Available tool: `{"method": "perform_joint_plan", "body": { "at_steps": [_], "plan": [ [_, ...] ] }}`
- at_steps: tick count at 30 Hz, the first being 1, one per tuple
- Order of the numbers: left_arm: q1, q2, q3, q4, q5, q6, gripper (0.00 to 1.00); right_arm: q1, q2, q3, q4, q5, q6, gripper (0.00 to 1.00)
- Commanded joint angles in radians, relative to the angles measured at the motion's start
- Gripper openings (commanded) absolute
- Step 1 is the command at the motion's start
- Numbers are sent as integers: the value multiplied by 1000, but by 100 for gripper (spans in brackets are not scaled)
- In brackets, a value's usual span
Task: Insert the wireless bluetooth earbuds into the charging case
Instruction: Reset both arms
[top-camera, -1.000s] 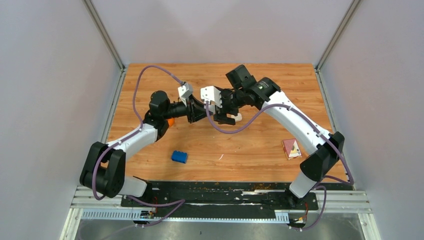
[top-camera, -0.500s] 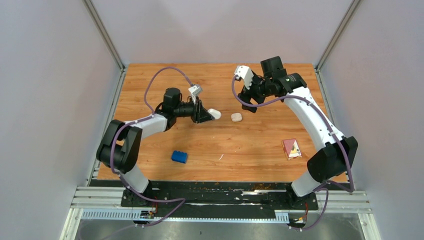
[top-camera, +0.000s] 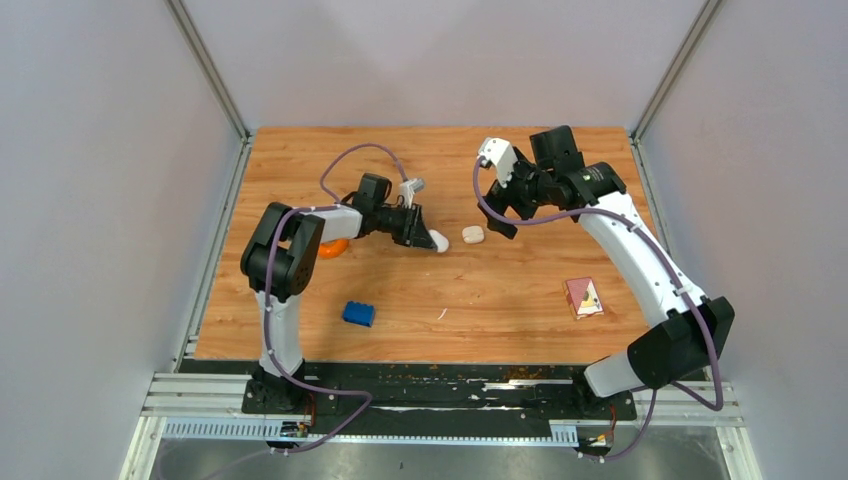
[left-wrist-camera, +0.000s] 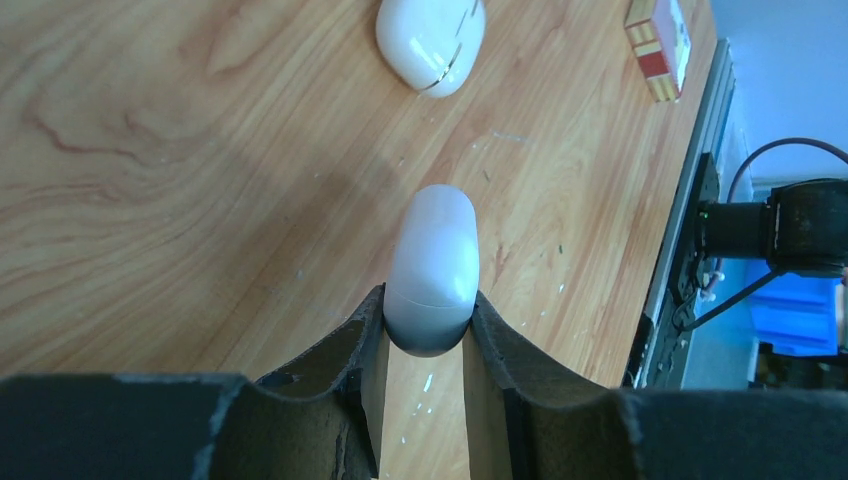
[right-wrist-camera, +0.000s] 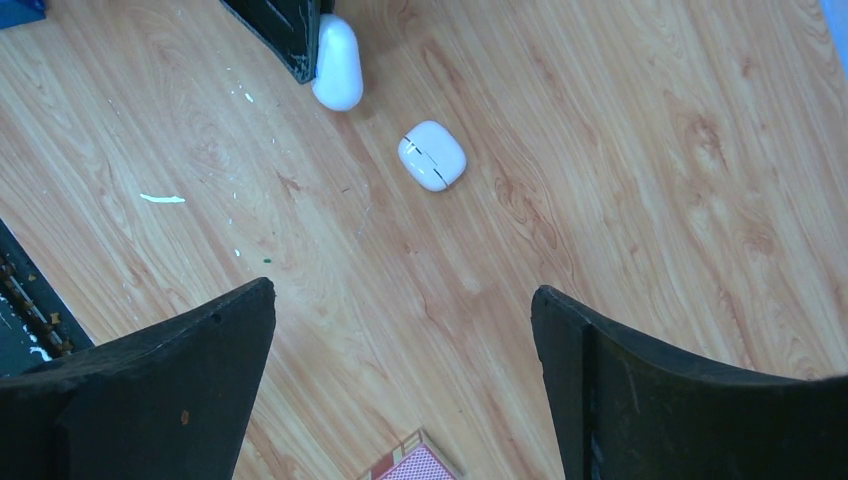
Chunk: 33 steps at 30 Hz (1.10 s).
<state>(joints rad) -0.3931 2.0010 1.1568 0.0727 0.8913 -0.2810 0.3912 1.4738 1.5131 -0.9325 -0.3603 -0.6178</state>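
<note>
The left gripper (left-wrist-camera: 425, 300) is clamped on the lower end of a white pill-shaped case (left-wrist-camera: 432, 260), held low over the table (left-wrist-camera: 150, 150) with its rounded free end pointing away; whether that end touches the wood cannot be told. A second white case (left-wrist-camera: 430, 45), rounded and squarish with a seam across it, lies flat on the table just beyond it, near but apart. The right gripper (right-wrist-camera: 402, 292) hangs above both with its jaws spread wide and nothing between them. No earbuds can be made out with certainty; a tiny white sliver (top-camera: 441, 314) lies near the blue brick (top-camera: 359, 313), too small to identify. The step in hand looks like setting a case down on the table. To do it well, the left gripper should lower the case until it rests on the table. It should also hold the case level and steady, since the smooth, rounded shell could slip or twist. The left gripper should then open and let go, while the right gripper stays clear.
</note>
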Motion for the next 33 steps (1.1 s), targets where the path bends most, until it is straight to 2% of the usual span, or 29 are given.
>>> {"method": "perform_joint_plan", "body": {
  "at_steps": [1, 3, 5, 10, 13, 15, 19, 21, 22, 23, 27, 30, 33],
  "plan": [
    [-24, 56, 83, -124, 17, 43, 28, -3, -67, -17, 45, 9, 31, 100],
    [-25, 65, 103, -177, -75, 76, 32, -4, -71, -23, 37, 9, 21, 100],
    [-29, 52, 116, -247, -199, 114, 42, -3, -73, -24, 29, 10, 10, 100],
    [-28, -16, 121, -351, -274, 190, 55, -7, -70, -17, 25, 20, -5, 100],
    [-17, -80, 142, -482, -356, 256, 58, -12, -70, -23, 56, 33, 11, 100],
    [7, -133, 135, -510, -396, 278, 63, -19, -71, -45, 110, 78, 56, 100],
    [57, -305, 64, -430, -447, 330, 69, -20, -57, -51, 220, 235, 196, 100],
    [72, -406, 27, -354, -508, 343, 76, -20, -59, -57, 288, 329, 271, 100],
    [76, -454, 11, -311, -538, 350, 95, -20, -57, -52, 312, 367, 293, 100],
    [77, -496, 0, -280, -569, 361, 99, -20, -55, -46, 333, 420, 311, 100],
    [77, -594, 44, -273, -684, 404, 100, -20, -51, 2, 402, 542, 329, 100],
    [79, -651, 102, -278, -719, 432, 100, -20, -40, 53, 424, 596, 322, 100],
    [83, -723, 70, -164, -703, 400, 100, -20, -30, 77, 431, 608, 340, 100]
  ]
}}
